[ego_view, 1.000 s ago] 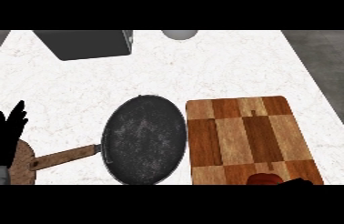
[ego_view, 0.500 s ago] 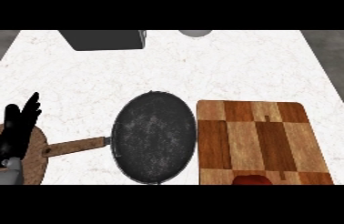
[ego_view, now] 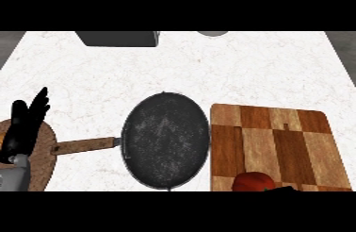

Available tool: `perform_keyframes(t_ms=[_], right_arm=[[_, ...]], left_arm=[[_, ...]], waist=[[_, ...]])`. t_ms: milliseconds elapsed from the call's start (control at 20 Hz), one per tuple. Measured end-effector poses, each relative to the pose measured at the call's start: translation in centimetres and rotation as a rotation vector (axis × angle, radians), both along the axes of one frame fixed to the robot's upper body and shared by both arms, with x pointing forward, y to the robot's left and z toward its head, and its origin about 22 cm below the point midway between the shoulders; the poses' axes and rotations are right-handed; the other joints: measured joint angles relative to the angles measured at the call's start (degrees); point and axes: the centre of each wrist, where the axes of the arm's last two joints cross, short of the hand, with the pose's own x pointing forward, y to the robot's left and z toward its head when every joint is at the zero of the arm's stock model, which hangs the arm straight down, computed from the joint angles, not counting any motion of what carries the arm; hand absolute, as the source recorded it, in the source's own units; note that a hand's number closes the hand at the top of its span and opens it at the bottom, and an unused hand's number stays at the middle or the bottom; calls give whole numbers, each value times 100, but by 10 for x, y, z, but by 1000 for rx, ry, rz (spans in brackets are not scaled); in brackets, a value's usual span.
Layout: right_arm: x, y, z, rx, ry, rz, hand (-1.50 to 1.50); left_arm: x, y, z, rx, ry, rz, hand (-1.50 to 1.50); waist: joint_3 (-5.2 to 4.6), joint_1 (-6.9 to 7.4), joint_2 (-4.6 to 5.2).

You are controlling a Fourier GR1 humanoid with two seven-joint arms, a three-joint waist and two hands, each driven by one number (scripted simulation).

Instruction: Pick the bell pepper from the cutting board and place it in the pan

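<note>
A red bell pepper (ego_view: 252,181) lies at the near edge of the wooden cutting board (ego_view: 278,136), partly cut off by the view's lower edge. Left of the board sits the dark round pan (ego_view: 167,139), its wooden handle (ego_view: 83,146) pointing left. My left hand (ego_view: 24,127) rests open at the far left, fingers up, beside the handle's end. Just right of the pepper a small black part of my right hand (ego_view: 281,189) shows at the lower edge; the rest of it is hidden.
A round wooden disc (ego_view: 43,155) lies under my left hand at the left edge. A grey box (ego_view: 118,37) and a grey round object (ego_view: 212,33) stand at the counter's far side. White marble counter (ego_view: 264,70) stretches between them and the pan.
The view has shifted, so the pan, board and left hand sit further right in the picture. More of the pepper shows now, and a black part of the right hand has appeared beside it.
</note>
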Motion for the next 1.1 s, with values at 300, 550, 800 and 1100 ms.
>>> perform_keyframes(t_ms=[300, 550, 800, 1100], right_arm=[[32, 3, -23, 36, 29, -18, 150], [70, 8, -44, 83, 41, -4, 150], [103, 6, -57, 189, 35, 7, -150], [143, 4, -80, 274, -8, 1, -150]], left_arm=[[6, -7, 2, -2, -3, -16, 0], [10, -10, 4, -4, -2, -37, 0], [13, -14, 5, -2, -7, -53, 0], [19, -20, 6, -10, -6, -66, 0]], waist=[[11, 120, 43], [26, 222, 61], [37, 296, 71], [39, 380, 79]])
